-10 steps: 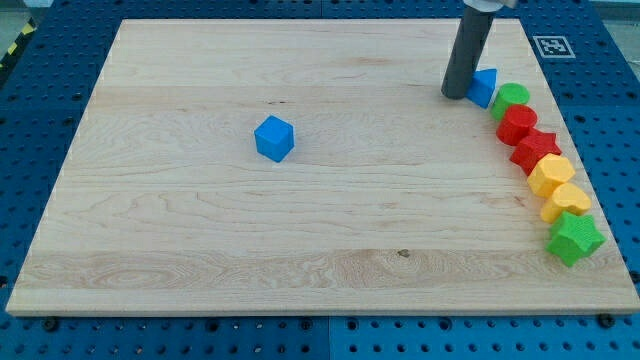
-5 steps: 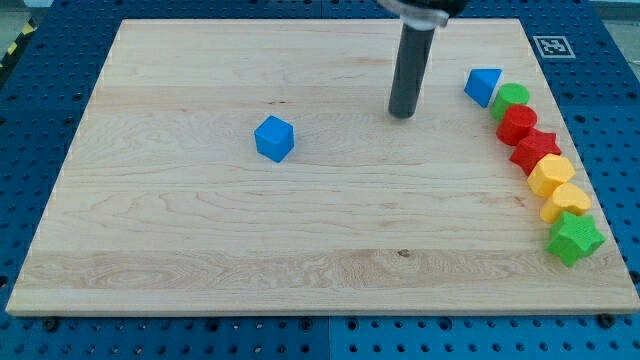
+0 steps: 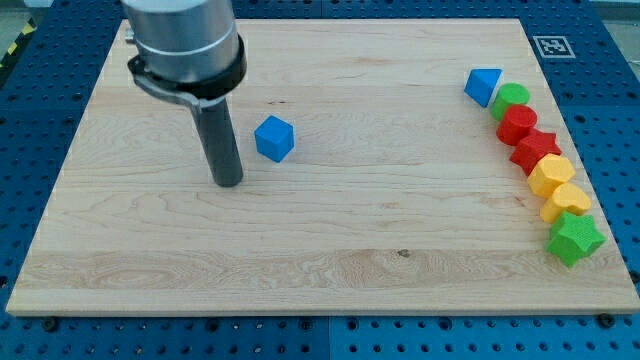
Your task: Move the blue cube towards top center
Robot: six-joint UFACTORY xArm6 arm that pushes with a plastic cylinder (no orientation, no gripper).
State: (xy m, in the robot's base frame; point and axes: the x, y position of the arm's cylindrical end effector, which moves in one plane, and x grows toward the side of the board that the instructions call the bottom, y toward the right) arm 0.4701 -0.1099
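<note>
The blue cube (image 3: 274, 138) sits on the wooden board (image 3: 320, 250), left of the middle. My tip (image 3: 229, 183) rests on the board just to the cube's lower left, a short gap away and not touching it. The dark rod rises from there to the arm's grey wrist at the view's top left.
A curved row of blocks lies along the board's right edge: a blue triangular block (image 3: 484, 85), a green block (image 3: 511, 98), a red block (image 3: 517, 123), a red star (image 3: 535, 150), two yellow blocks (image 3: 550, 175) (image 3: 567, 200) and a green star (image 3: 574, 238). A marker tag (image 3: 551, 45) sits at the top right.
My tip has swept from beside the blue triangular block at the right, across the board's middle, to the blue cube's lower left. No block has moved.
</note>
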